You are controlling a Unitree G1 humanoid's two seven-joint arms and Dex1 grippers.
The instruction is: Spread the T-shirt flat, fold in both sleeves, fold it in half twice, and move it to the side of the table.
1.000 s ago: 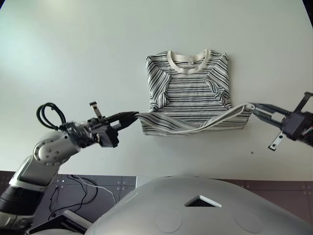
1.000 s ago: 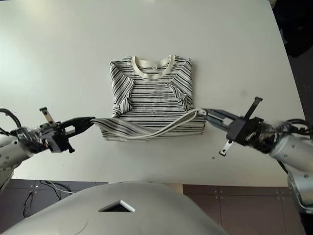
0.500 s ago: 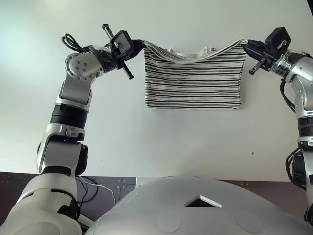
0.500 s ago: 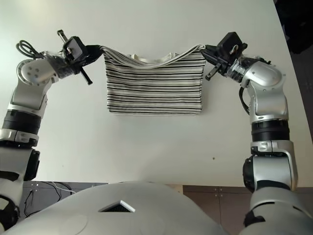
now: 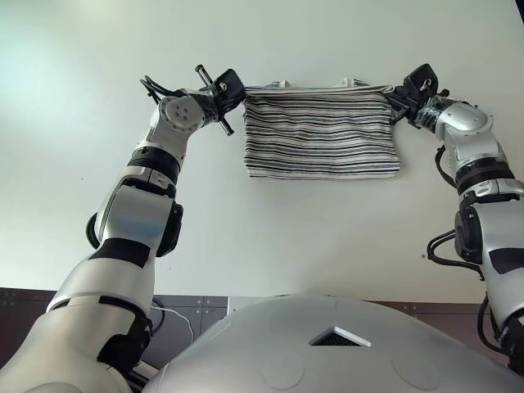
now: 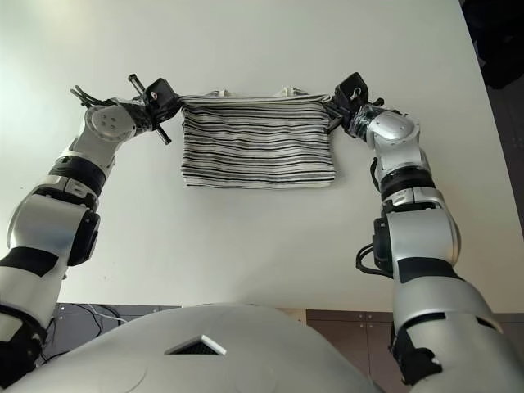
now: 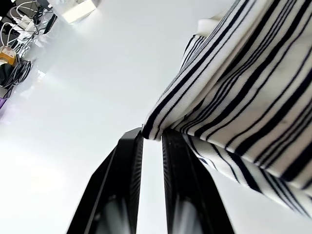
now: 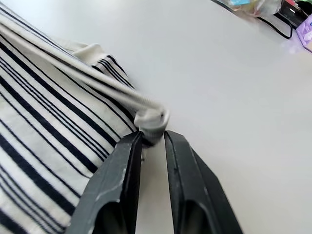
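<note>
t-shirt [image 5: 322,139] folded back across table [image 5: 246,237]; jaws at corners.

Near hem of the T-shirt [image 5: 321,135] now at its far edge, jaws alongside.

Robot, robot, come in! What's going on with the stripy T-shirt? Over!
Left gripper shut on T-shirt, far left corner. Right gripper opening at far right corner. T-shirt folded over, flat on table.
</note>
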